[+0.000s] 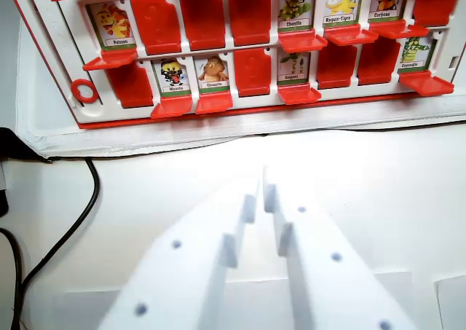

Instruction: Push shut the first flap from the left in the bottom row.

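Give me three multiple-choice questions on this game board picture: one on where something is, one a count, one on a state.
1. Where is the red ring?
A. On the board's edge at the wrist view's left
B. On the black cable
C. Between the fingers

2. How many picture cards show in the bottom row?
A. Two
B. Four
C. Seven

3. How is the flap under the snake card?
A. Raised over the card
B. Folded down, card showing
C. Broken off

Answers:
1 A: the red ring lies on the board beside the bottom row.
2 B: the fly card, owl card, snake card and crocodile card show; the other slots are red.
3 B: its flap sticks out below the picture.
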`<action>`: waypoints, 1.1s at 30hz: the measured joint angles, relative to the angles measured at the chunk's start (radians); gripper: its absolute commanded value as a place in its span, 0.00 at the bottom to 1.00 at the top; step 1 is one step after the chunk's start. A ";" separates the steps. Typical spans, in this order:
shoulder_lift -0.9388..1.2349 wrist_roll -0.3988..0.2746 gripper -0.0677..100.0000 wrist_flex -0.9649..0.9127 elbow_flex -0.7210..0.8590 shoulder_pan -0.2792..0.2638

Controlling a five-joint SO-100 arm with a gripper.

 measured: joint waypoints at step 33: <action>-0.002 -0.043 0.00 -0.078 -0.110 -0.020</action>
